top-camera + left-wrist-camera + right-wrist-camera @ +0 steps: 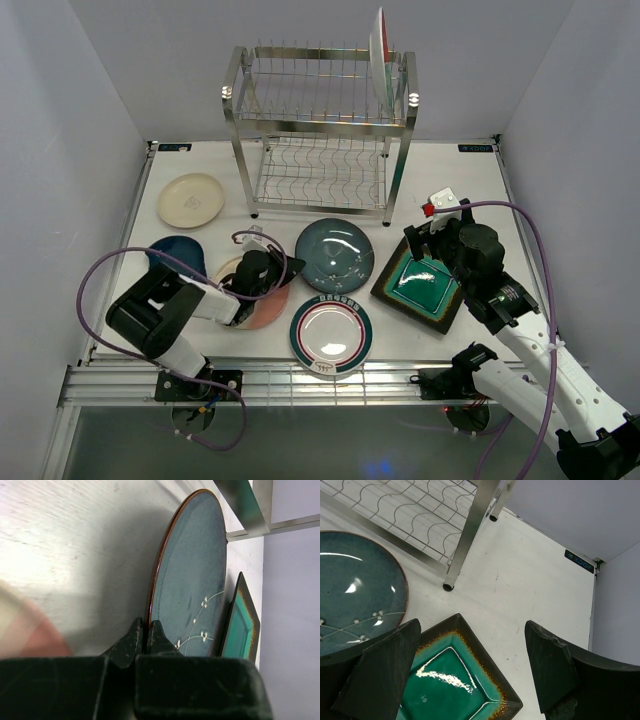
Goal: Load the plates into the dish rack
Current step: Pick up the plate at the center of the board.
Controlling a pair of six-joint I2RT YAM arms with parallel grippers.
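Left claw [146, 634] reaches low in front of the rack [320, 130], rolled sideways, clamped on teal plate [338, 255] rim. Right claw [470, 667] is tipped down, open over green square plate [447, 690].

Right gripper [471, 630] jaws wide apart above square green plate [452, 680]. Dark teal plate [355, 585] just beside it, at left. Dish rack [472, 525] leg, wavy wire shelf at top, standing on white table [535, 575].

Bright, even light falls from above on the white table [440, 190]. The steel rack [240, 110] shines. White glare sits on the square green plate [445, 680] and the teal plate [355, 585]. In the left wrist view a soft grey shadow lies beside the teal plate, and the pink plate [30, 635], close to the camera, is blurry
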